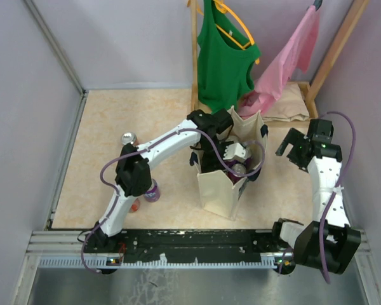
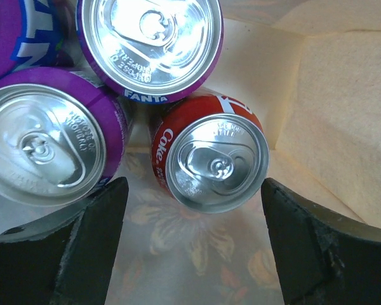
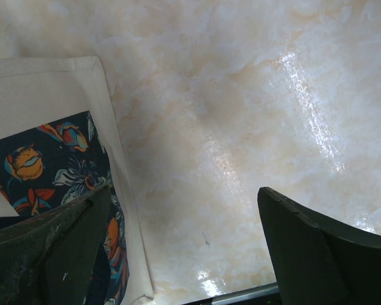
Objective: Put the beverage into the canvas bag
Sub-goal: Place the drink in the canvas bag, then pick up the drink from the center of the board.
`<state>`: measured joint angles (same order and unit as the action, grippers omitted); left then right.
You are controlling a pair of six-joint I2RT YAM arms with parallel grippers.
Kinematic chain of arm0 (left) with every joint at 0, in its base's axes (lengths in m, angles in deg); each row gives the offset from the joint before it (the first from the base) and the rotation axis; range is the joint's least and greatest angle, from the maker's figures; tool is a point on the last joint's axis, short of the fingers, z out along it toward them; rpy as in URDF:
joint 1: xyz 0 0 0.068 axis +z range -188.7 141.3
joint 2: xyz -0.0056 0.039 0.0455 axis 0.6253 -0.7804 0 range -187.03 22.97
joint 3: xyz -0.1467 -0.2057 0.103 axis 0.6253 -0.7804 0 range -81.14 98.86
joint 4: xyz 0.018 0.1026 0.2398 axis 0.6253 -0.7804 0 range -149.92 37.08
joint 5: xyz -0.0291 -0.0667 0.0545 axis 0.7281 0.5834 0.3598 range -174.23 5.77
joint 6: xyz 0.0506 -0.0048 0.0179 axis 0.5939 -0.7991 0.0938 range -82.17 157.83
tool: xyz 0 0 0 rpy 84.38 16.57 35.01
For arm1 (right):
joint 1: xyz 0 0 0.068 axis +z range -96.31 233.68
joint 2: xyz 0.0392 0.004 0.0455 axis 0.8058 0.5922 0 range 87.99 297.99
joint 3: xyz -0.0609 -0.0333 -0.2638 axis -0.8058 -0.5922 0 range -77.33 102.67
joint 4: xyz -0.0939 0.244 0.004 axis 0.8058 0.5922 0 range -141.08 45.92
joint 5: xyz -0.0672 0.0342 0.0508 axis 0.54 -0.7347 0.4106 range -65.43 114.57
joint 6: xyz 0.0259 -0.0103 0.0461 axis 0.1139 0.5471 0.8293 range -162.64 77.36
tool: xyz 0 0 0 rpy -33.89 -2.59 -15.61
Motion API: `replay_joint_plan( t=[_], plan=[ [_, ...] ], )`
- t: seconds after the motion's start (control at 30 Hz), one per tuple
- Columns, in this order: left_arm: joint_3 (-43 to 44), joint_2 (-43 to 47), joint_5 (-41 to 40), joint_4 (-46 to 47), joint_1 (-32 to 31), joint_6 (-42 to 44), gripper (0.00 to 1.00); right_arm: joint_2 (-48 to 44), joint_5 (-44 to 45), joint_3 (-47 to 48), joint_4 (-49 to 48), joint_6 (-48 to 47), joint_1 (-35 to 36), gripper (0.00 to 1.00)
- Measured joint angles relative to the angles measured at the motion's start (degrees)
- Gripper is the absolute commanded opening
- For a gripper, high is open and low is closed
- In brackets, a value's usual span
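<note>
The cream canvas bag (image 1: 217, 194) stands upright mid-table, its mouth open. My left gripper (image 1: 239, 152) is inside the mouth. In the left wrist view the left gripper (image 2: 193, 213) is open and empty, and its dark fingers (image 2: 92, 248) hang above the bag's floral floor. A red Coke can (image 2: 209, 162) stands upright just beyond the fingertips, next to two purple Fanta cans (image 2: 149, 44) (image 2: 47, 143). My right gripper (image 1: 292, 149) is open and empty, right of the bag. In the right wrist view the right gripper (image 3: 184, 210) hangs over bare table beside the bag's wall (image 3: 51, 82).
Three cans stand on the table left of the bag: a silver-topped one (image 1: 128, 138), a purple one (image 1: 152, 190) and a red one (image 1: 134, 204). A wooden rack (image 1: 193, 51) at the back holds a green tank top (image 1: 225, 57) and a pink garment (image 1: 286, 57). A folded beige cloth (image 1: 286, 105) lies below it.
</note>
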<state>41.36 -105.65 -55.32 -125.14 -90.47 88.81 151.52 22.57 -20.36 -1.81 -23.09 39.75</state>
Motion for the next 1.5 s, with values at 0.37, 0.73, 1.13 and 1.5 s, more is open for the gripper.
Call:
replay_joint_plan(
  t=[0.37, 0.73, 1.13, 1.5],
  plan=[
    [-0.07, 3.37, -0.44, 0.74, -0.02, 0.57, 0.94, 0.0, -0.98, -0.35, -0.22, 0.02, 0.0, 0.99],
    [-0.74, 5.4, -3.78, 5.31, 0.0, -0.87, 0.94, 0.0, -1.77, -0.74, -0.22, 0.15, 0.0, 0.99],
    [-3.82, 12.04, -13.86, 21.88, 1.57, -7.13, 0.95, 0.0, -2.47, -0.74, -0.31, 0.61, 0.0, 0.99],
    [-6.27, 17.84, -22.95, 41.62, 12.48, -20.83, 0.98, 0.0, -2.47, -0.74, -0.26, 0.79, 0.0, 0.99]
  ],
)
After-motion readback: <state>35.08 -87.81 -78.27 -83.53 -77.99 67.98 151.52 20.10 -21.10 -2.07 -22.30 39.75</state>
